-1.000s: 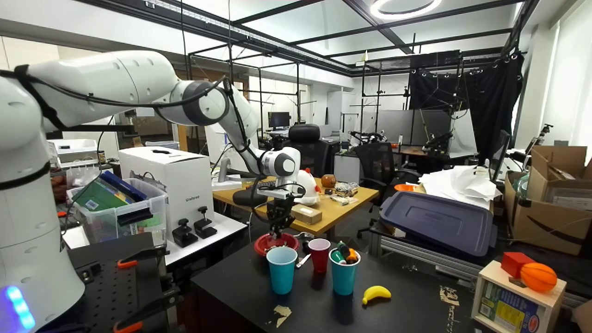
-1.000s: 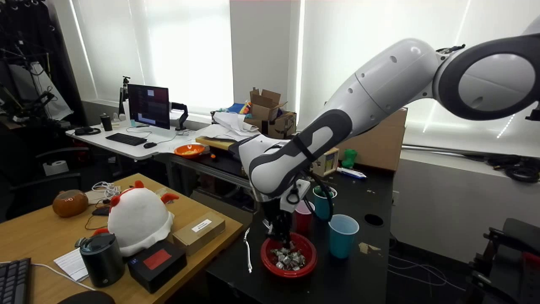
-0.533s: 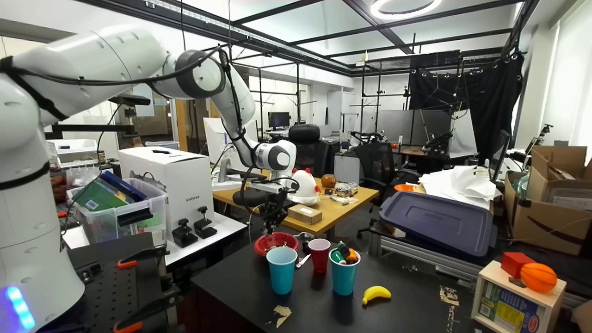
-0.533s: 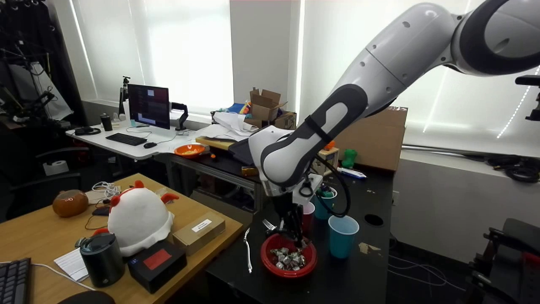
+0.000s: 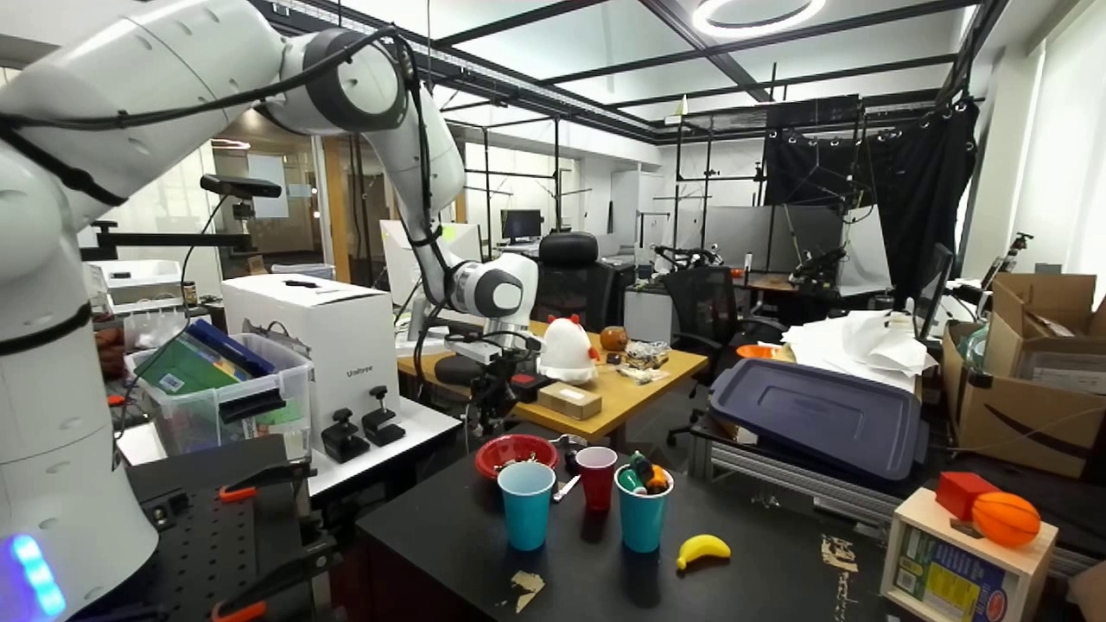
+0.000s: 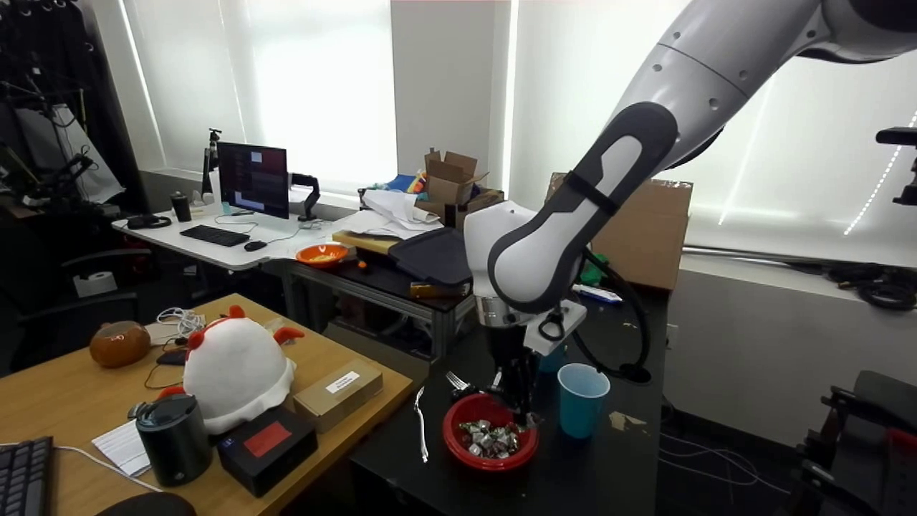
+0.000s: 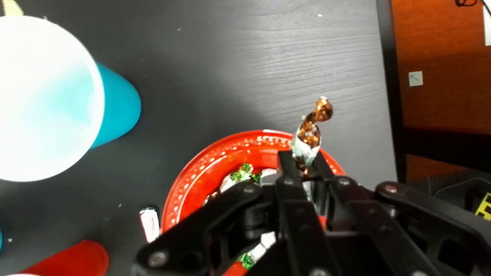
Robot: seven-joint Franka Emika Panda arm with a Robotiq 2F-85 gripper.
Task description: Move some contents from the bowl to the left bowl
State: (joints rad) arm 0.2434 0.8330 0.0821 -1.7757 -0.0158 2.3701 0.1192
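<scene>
The red bowl [image 6: 490, 459] stands on the black table, holding several foil-wrapped candies [image 6: 488, 438] as its contents. My gripper [image 7: 303, 163] is shut on a wrapped candy [image 7: 307, 143] with white and copper foil, which sticks out past the fingertips. In the wrist view the tips overlap the bowl's rim [image 7: 215, 149]. Raised above the bowl, the gripper [image 5: 486, 429] appears off to its side in an exterior view; another exterior view puts the tips over its edge. No other bowl is in view on the black table.
Near the bowl stand an empty teal cup [image 5: 525, 510], a red cup [image 5: 596, 484] and a teal cup [image 5: 642, 518] filled with small items. A toy banana [image 5: 704, 550] and forks [image 6: 421, 426] lie about. An orange bowl [image 6: 322, 256] sits on a distant table.
The arm has lifted and swung sideways, taking the gripper from inside the red bowl to above its edge. The gripper has stayed shut. The bowl and cups have not moved.
</scene>
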